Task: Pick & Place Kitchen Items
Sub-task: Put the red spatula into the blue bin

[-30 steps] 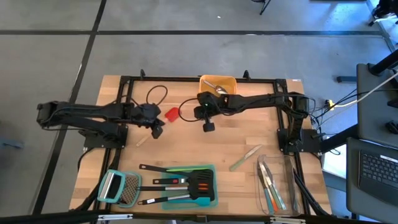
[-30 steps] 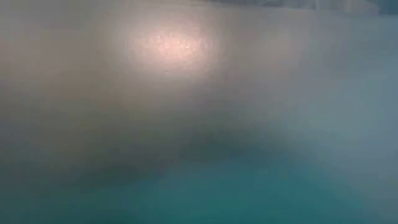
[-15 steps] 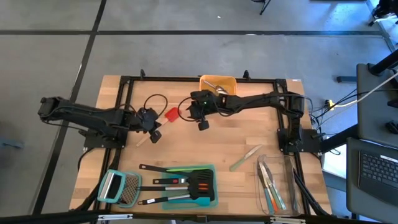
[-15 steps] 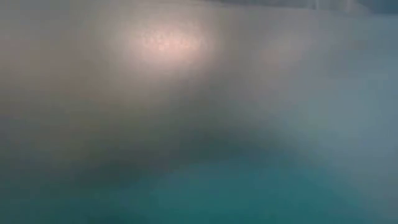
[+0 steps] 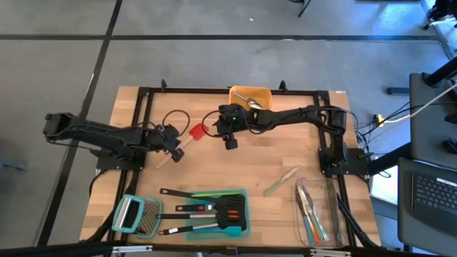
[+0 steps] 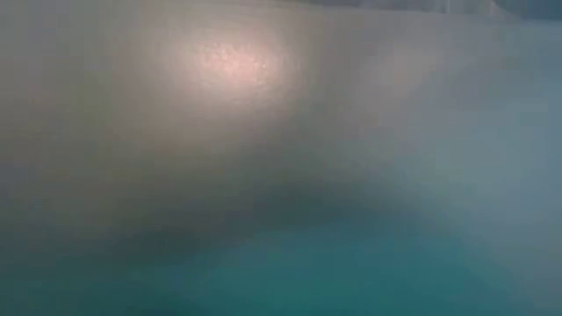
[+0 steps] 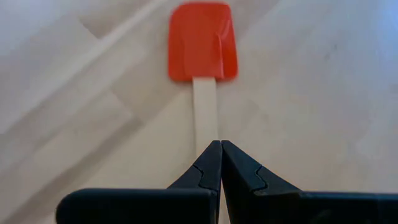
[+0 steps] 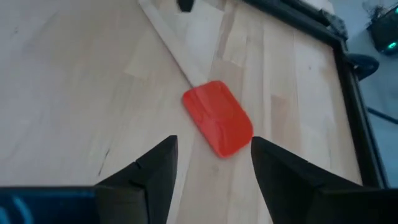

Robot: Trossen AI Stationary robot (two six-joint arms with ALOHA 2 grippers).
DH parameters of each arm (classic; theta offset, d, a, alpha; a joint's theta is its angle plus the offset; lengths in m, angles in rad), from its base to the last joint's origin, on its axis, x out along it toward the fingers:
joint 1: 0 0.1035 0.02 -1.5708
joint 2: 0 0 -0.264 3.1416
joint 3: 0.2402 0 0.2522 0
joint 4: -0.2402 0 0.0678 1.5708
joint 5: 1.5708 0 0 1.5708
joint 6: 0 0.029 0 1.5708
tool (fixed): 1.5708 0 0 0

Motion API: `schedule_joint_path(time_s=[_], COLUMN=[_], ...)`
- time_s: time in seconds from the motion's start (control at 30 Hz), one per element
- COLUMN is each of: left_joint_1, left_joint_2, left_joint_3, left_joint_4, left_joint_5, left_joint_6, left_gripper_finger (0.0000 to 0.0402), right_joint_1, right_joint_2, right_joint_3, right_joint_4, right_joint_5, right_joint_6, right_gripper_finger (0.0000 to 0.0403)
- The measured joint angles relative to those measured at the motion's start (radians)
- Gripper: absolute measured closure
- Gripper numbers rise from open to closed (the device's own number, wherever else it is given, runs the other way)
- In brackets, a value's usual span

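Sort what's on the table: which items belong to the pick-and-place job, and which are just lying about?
Job items: red spatula, under left gripper; green spatula; black turner.
Lying about: grater, orange container, clear container.

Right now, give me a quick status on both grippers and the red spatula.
Left gripper shut above the red spatula's pale handle. Right gripper open, above the spatula's red blade. Spatula on the table, nothing blocking it.

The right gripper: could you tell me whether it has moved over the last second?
Yes. The right gripper has shifted slightly to the left.
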Motion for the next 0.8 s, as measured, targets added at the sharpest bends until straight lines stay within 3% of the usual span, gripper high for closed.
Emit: schedule_joint_path(time_s=[0.33, 0.57, 0.8], left_joint_1=[0.192, 0.338, 0.416], left_joint_2=[0.082, 0.267, 0.417], left_joint_3=[0.000, 0.000, 0.000], left_joint_4=[0.238, 0.445, 0.564], left_joint_5=[0.067, 0.182, 0.235], left_joint_6=[0.236, 0.356, 0.392], left_gripper_finger=[0.0400, 0.0400, 0.0400], right_joint_1=[0.006, 0.010, 0.010], right_joint_2=[0.000, 0.000, -0.008], right_joint_3=[0.000, 0.000, 0.000], right_joint_4=[-0.059, -0.116, -0.231], right_joint_5=[-0.003, -0.003, -0.003], right_joint_6=[0.034, 0.041, 0.052], right_gripper_finger=[0.0221, 0.0270, 0.0290])
